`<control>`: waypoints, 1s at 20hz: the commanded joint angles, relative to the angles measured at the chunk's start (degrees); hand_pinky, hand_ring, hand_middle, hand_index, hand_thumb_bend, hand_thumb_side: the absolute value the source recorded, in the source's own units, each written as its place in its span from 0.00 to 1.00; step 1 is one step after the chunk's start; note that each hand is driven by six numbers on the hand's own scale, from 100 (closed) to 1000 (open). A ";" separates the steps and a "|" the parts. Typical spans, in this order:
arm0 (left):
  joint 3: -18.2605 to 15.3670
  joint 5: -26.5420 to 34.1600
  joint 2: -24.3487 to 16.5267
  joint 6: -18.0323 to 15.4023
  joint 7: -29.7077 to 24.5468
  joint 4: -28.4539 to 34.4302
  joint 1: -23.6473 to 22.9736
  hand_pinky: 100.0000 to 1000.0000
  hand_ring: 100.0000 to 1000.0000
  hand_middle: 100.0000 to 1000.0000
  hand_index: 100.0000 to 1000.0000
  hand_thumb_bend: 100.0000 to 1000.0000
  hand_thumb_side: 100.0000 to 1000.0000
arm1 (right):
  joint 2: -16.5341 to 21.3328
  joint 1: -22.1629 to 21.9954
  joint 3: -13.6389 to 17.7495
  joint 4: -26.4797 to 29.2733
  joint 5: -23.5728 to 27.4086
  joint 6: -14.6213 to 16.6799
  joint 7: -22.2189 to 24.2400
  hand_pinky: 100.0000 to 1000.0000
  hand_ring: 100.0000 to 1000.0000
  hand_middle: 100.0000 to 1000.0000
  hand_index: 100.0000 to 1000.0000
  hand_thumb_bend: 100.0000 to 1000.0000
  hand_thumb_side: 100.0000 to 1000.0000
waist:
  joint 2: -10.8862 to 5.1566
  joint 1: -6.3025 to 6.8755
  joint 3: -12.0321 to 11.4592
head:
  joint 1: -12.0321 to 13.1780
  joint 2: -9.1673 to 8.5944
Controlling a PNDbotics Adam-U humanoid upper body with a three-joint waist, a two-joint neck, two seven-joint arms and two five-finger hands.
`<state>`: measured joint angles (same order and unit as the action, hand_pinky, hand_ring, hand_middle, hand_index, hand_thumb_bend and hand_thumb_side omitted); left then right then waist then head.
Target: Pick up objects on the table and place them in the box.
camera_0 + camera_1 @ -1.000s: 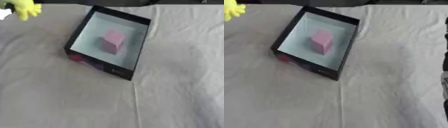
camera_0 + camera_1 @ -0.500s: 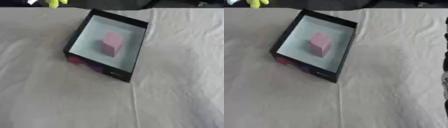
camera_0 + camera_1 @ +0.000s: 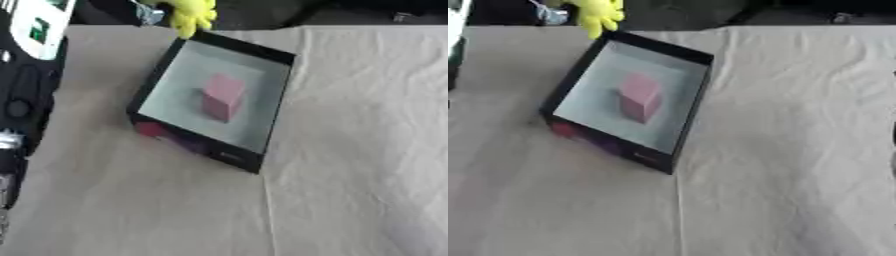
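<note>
Along the left edge we see our black left arm (image 3: 22, 100), its hand partly in sight, a yellow object (image 3: 191, 14) at the box's far corner, the black-walled box (image 3: 262, 102) askew on beige cloth (image 3: 367, 150), a pink block (image 3: 221, 96) inside it, right hand unseen.

L arm (image 3: 22, 95) along left edge — hand partly visible.

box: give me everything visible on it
The box is a shallow open tray, black walls, pale light-grey floor, with reddish-purple print on its near outer wall. It sits flat on the beige cloth, turned askew. A pink block stands inside near the middle. A yellow object is at its far corner; contact cannot be told.
</note>
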<state>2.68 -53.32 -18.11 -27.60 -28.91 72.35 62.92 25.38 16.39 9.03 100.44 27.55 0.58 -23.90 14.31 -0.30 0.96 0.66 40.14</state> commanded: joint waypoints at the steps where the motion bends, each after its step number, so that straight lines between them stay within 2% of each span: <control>1: 0.09 -3.62 0.34 0.21 2.16 0.91 0.74 0.74 0.61 0.54 0.52 0.12 0.00 | 0.94 0.75 0.87 0.68 0.52 0.26 -0.39 1.00 0.94 0.96 0.87 0.18 0.36 | -0.82 -0.17 0.07 | 0.28 -0.70; 6: -0.46 -6.63 3.97 1.21 2.17 -3.67 -2.76 0.74 0.62 0.57 0.58 0.13 0.00 | 1.36 1.46 2.32 1.23 0.80 1.11 -1.39 1.00 0.94 0.96 0.87 0.18 0.35 | -0.04 -0.37 1.02 | 0.74 -1.18; 11: -0.90 -7.63 5.62 0.54 0.86 -7.78 -4.33 0.79 0.68 0.65 0.69 0.27 0.00 | 1.25 1.45 2.40 1.28 0.85 1.18 -1.46 1.00 0.94 0.96 0.87 0.18 0.35 | 0.36 -0.56 0.93 | 1.04 -0.79; 12: -0.92 -7.87 5.81 0.30 0.74 -8.05 -4.58 0.83 0.72 0.70 0.77 0.36 0.03 | 1.20 1.43 2.40 1.25 0.77 1.16 -1.46 1.00 0.94 0.96 0.87 0.18 0.35 | 0.44 -0.58 0.87 | 1.04 -0.71; 13: -0.91 -8.11 5.95 0.06 0.61 -8.24 -4.78 0.83 0.73 0.71 0.78 0.38 0.05 | 1.15 1.41 2.42 1.23 0.68 1.15 -1.46 1.00 0.94 0.96 0.87 0.18 0.35 | 0.49 -0.60 0.86 | 1.01 -0.64; 14: -0.92 -8.41 6.03 -0.14 0.49 -8.37 -4.92 0.85 0.76 0.74 0.84 0.48 0.17 | 1.11 1.40 2.42 1.22 0.62 1.14 -1.46 1.00 0.94 0.96 0.87 0.17 0.35 | 0.53 -0.62 0.89 | 0.99 -0.56; 15: -0.96 -8.77 6.06 -0.30 0.44 -8.42 -5.00 0.85 0.76 0.74 0.84 0.48 0.17 | 1.07 1.39 2.39 1.23 0.58 1.13 -1.44 1.00 0.94 0.96 0.87 0.17 0.35 | 0.56 -0.64 0.92 | 0.96 -0.52; 16: -1.01 -9.07 6.08 -0.45 0.41 -8.45 -5.07 0.86 0.77 0.75 0.87 0.55 0.26 | 1.03 1.37 2.38 1.22 0.56 1.12 -1.44 1.00 0.94 0.96 0.87 0.17 0.36 | 0.59 -0.67 0.94 | 0.90 -0.54; 20: -1.29 -10.07 5.94 -0.70 0.33 -8.27 -5.33 0.88 0.79 0.77 0.91 0.69 0.37 | 0.97 1.22 2.36 1.23 0.59 1.09 -1.50 1.00 0.94 0.96 0.87 0.17 0.36 | 0.66 -0.81 0.87 | 0.74 -0.50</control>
<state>1.89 -63.00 -11.58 -28.09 -28.62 63.28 56.83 25.38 17.14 10.90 100.49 28.16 1.58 -25.31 15.82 -0.90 1.78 1.40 39.62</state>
